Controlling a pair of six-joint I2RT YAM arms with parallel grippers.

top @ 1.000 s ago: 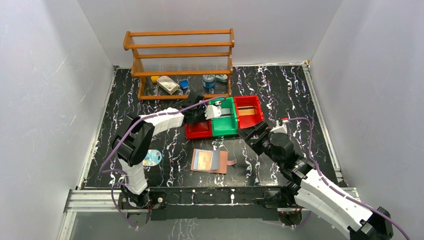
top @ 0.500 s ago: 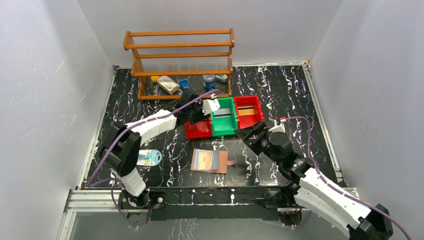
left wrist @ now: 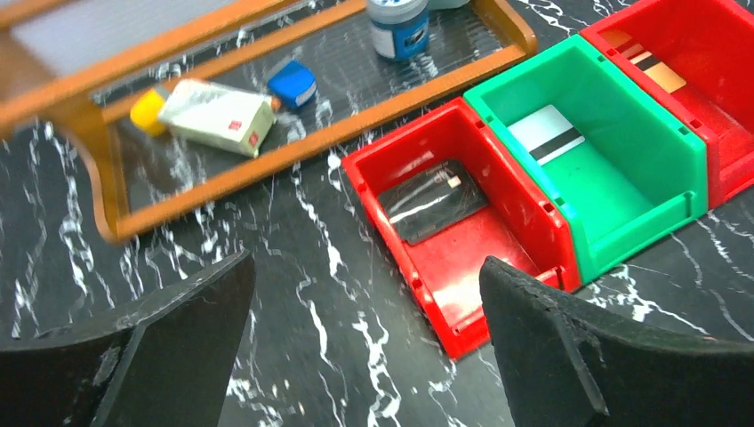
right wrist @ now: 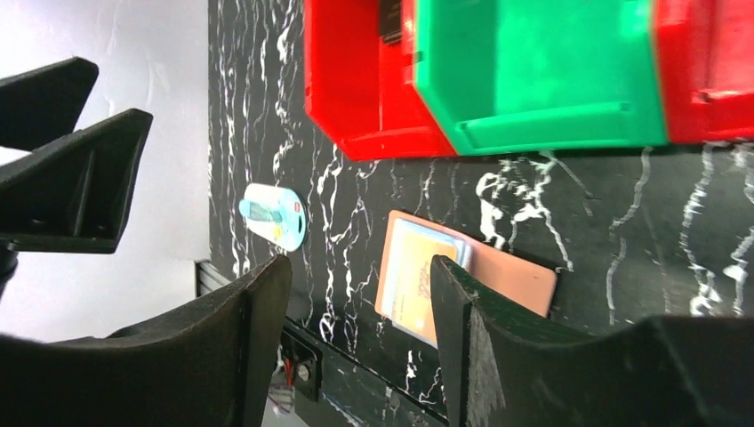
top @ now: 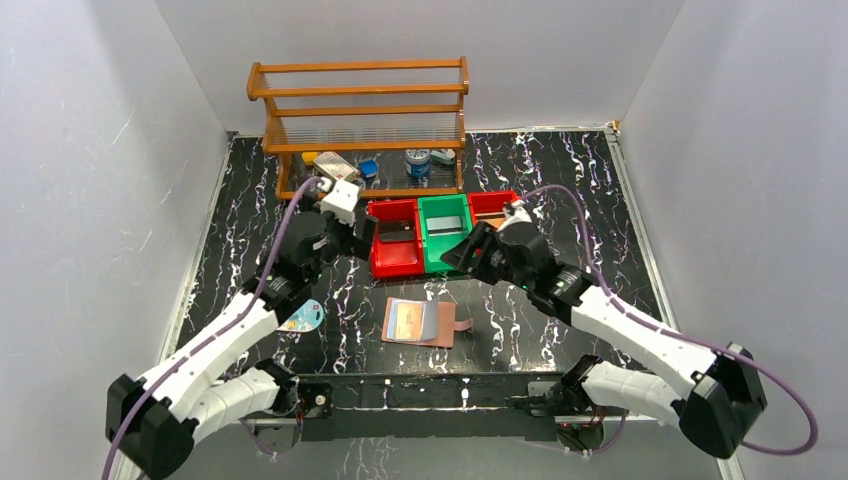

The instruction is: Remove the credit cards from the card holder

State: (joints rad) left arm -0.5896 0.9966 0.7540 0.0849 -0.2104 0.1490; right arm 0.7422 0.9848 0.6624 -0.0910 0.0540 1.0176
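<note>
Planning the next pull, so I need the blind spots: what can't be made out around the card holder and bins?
Cards behind the orange-and-blue card in the card holder: too small from the top; a right claw finger covers the holder's middle in the right wrist view.
Contents of the right-hand red bin: mostly under the right arm from the top; the orange card is in plain view in the left wrist view, only the bin's edge is cut off.

White-and-black arms (top: 215, 340), purple cables (top: 288, 218)
</note>
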